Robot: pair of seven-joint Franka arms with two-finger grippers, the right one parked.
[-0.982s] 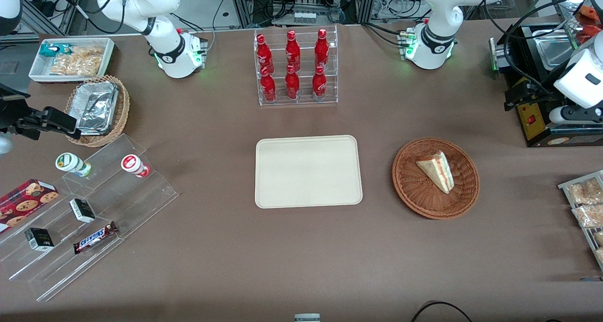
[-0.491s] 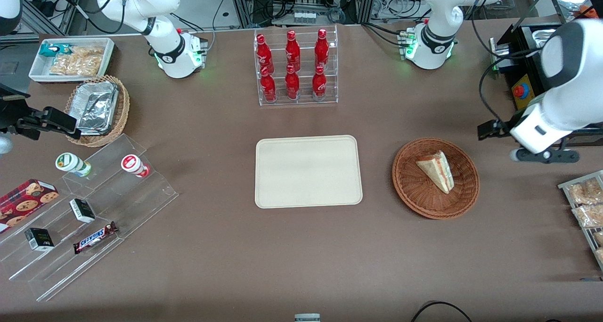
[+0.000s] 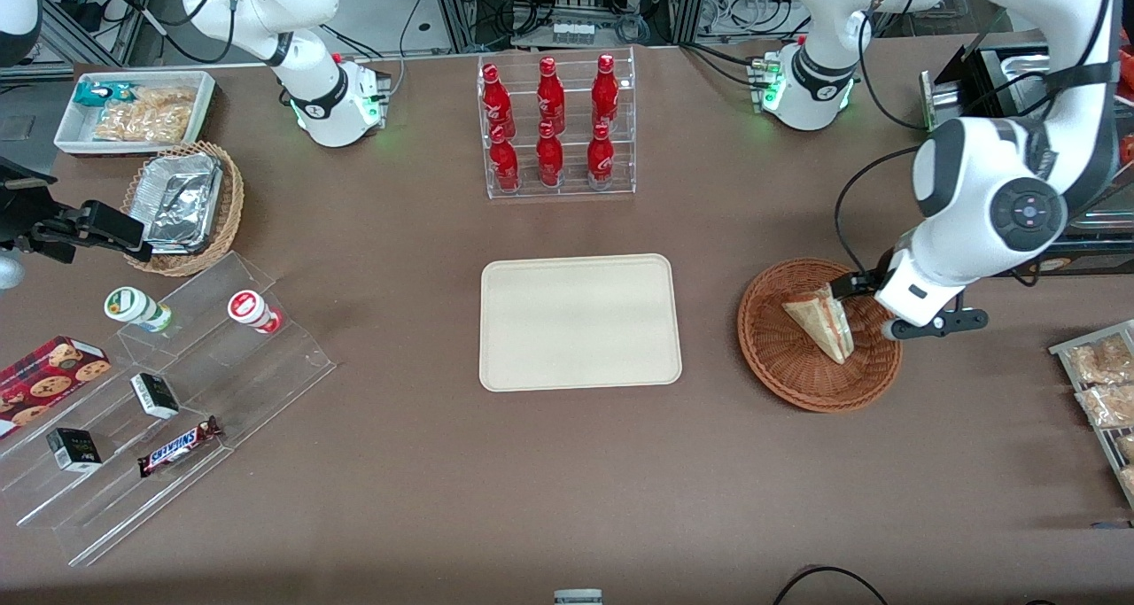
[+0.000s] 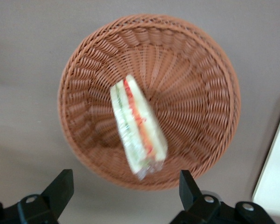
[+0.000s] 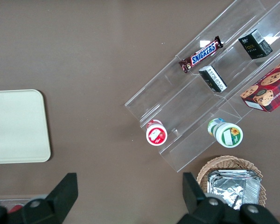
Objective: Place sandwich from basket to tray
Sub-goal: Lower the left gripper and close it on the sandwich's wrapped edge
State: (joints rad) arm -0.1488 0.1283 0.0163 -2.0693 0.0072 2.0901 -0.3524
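The sandwich [image 3: 819, 321], a white bread wedge with a pink-red and green stripe, lies in the round reddish-brown basket [image 3: 780, 375]. My left gripper [image 3: 886, 308] hovers above the basket's edge on the working arm's side. In the left wrist view the gripper [image 4: 125, 186] is open and empty, its black fingertips [image 4: 63, 185] wide apart above the basket's rim, with the sandwich [image 4: 137, 126] and the basket [image 4: 196, 93] below. The beige tray [image 3: 580, 321] lies bare beside the basket, mid-table; its corner shows in the left wrist view [image 4: 275, 182].
A clear rack of red bottles [image 3: 558, 127] stands farther from the camera than the tray. A stepped acrylic shelf with snacks [image 3: 168, 392], a tan basket with foil containers [image 3: 182, 202] and a white snack bin [image 3: 133, 109] lie toward the parked arm's end. Snack packs [image 3: 1103, 383] lie at the working arm's end.
The left arm has swung in from the working arm's end of the table and now hangs over the basket's edge. The sandwich, basket and tray have not moved.
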